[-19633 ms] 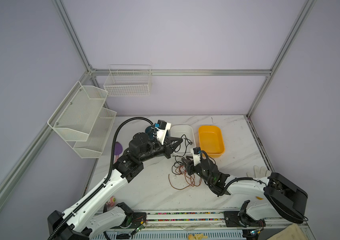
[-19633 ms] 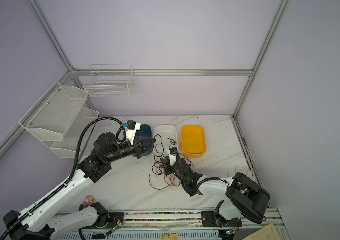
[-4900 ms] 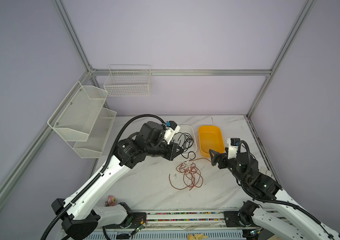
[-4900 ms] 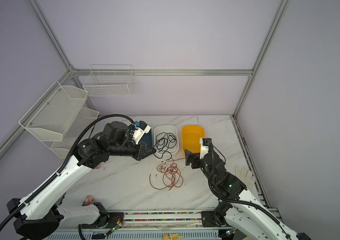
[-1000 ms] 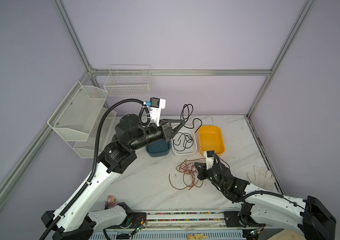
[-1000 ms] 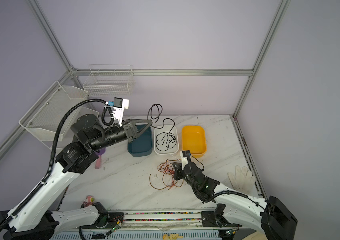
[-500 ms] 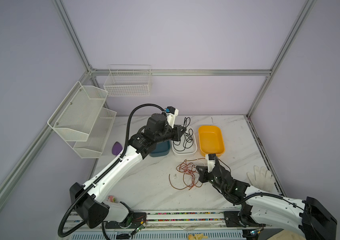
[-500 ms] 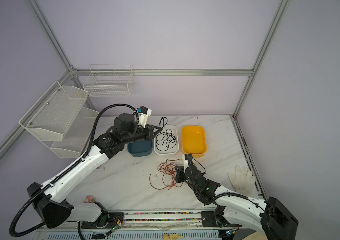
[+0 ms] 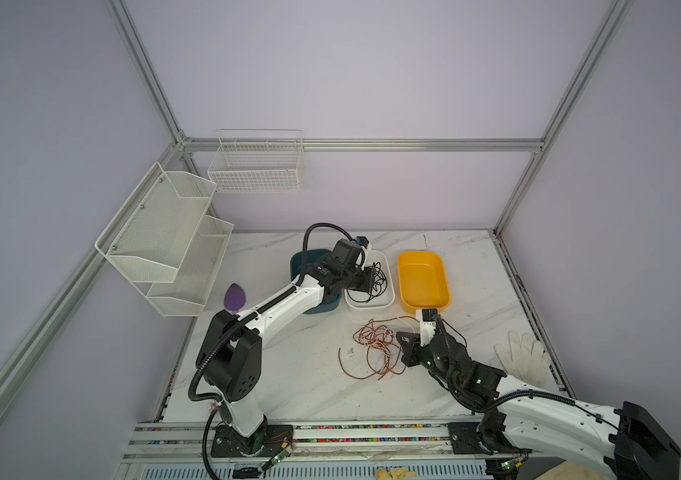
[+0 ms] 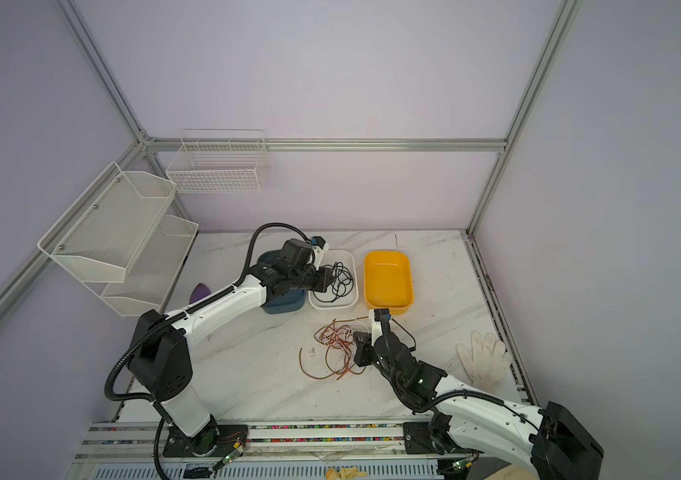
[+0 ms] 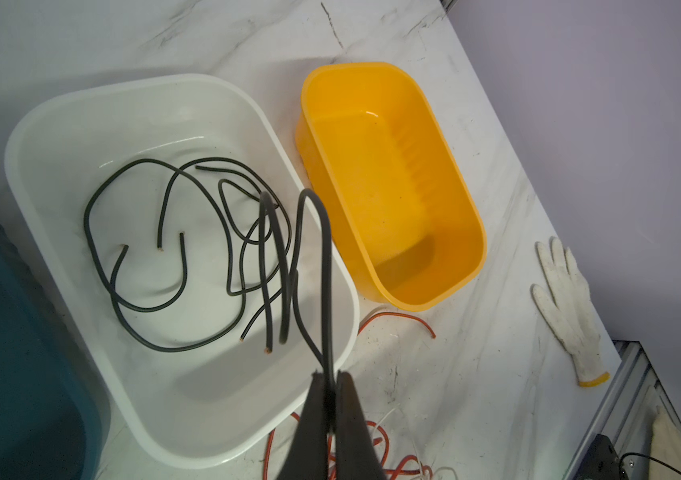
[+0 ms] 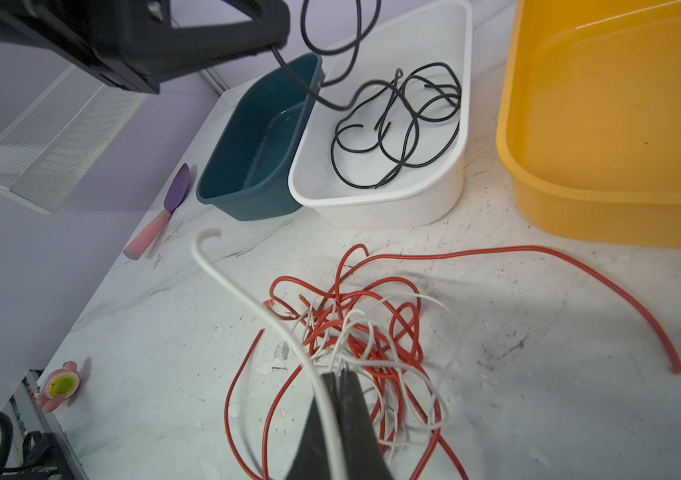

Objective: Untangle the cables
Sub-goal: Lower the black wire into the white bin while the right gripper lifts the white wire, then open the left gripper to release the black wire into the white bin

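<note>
Cables (image 12: 355, 332) are getting sorted by colour, as far as I can judge. A few black cables (image 12: 397, 124) lie loose in the white tub (image 11: 122, 87). The left gripper (image 11: 330, 376) hangs over that tub with its jaws pressed together on one more black cable (image 11: 327, 266), which loops up and dangles down toward the tub. Holding it right above the tub makes sense: let go and it drops in with its mates, away from the pile.

The rest is a red and white knot on the table (image 9: 297, 374), near the tubs on the robot's side. The right gripper (image 12: 336, 376) sits at the edge of that knot, jaws closed, pinching a white cable (image 12: 247, 300) whose free end curls up into the air. My guess is it grabs close to the tangle so it can draw that one strand out without dragging the red cables (image 12: 496, 250) along.

One red strand runs out along the yellow tub (image 11: 471, 232), which looks empty, same as the teal tub (image 12: 247, 137). So probably one tub per colour. The risk I see: white strands are woven through the red loops, so a hard pull could just tighten things.
</note>
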Tool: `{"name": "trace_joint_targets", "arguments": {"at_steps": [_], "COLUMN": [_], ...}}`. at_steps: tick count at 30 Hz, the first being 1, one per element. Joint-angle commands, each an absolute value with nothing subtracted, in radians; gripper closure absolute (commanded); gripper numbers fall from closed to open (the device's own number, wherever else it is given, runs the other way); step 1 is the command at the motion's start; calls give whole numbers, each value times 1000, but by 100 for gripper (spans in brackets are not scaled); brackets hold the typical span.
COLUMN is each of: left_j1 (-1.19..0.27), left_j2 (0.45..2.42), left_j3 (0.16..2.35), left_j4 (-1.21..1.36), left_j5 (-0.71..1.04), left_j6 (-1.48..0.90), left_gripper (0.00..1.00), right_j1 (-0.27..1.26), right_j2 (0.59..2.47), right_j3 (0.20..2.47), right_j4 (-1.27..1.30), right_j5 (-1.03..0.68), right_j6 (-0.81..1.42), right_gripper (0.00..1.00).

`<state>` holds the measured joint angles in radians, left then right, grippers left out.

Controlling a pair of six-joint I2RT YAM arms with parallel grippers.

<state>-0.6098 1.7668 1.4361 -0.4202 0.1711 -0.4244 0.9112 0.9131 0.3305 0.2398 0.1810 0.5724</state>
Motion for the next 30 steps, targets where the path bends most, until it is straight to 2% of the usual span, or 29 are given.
{"name": "trace_joint_targets", "arguments": {"at_steps": [1, 14, 21, 26, 30], "left_j1": [-591, -576, -572, -566, -561], "left_j2": [1799, 1910, 1916, 1902, 1898], "left_j3": [1470, 1512, 1520, 1535, 1558], "left_j4": [-416, -432, -452, -465, -485], "left_j5": [187, 221, 204, 203, 196], "left_j6": [-389, -368, -344, -338, -328], "left_gripper": [100, 100, 88, 66, 60], "right_j1": [917, 918, 917, 918, 918], "right_j2": [900, 887, 894, 886, 875], "right_j3": [327, 322, 321, 325, 326], "right_j4": [216, 212, 216, 207, 200], "right_j5": [204, 209, 209, 213, 215], "right_j6": [586, 588, 589, 589, 589], "right_gripper": [99, 100, 100, 100, 100]}}
